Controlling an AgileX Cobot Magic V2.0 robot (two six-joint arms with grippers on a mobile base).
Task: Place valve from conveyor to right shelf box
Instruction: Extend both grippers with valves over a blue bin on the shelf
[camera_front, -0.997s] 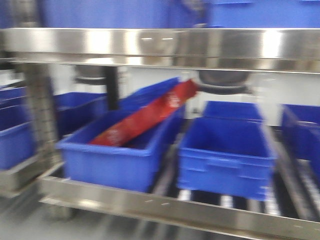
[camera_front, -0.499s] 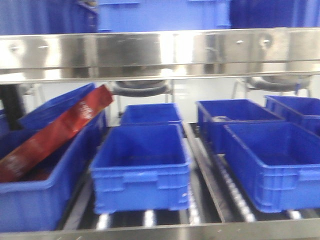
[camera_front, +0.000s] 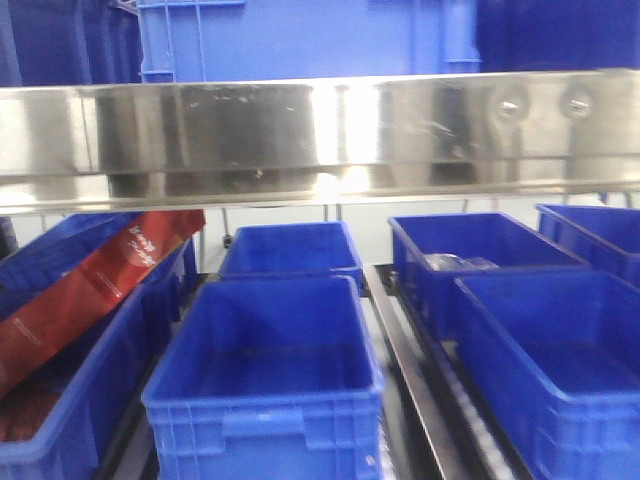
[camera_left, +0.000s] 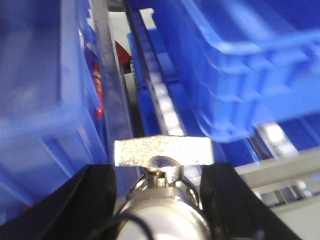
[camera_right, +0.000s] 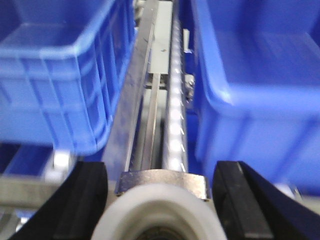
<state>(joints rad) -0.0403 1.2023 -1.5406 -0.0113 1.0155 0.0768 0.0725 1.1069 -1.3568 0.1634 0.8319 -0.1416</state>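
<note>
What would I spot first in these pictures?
Bright blue boxes fill the shiny steel shelf, and a red packet leans out of the left box. Up close, the left gripper pinches a silvery valve, and the right gripper holds a white-based valve.

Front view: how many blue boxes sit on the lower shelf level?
6 at least: left box holding the red packet, centre-front box, centre-back box, right-back box, right-front box, far-right box cut by the frame edge. Another may hide behind the packet.
</note>
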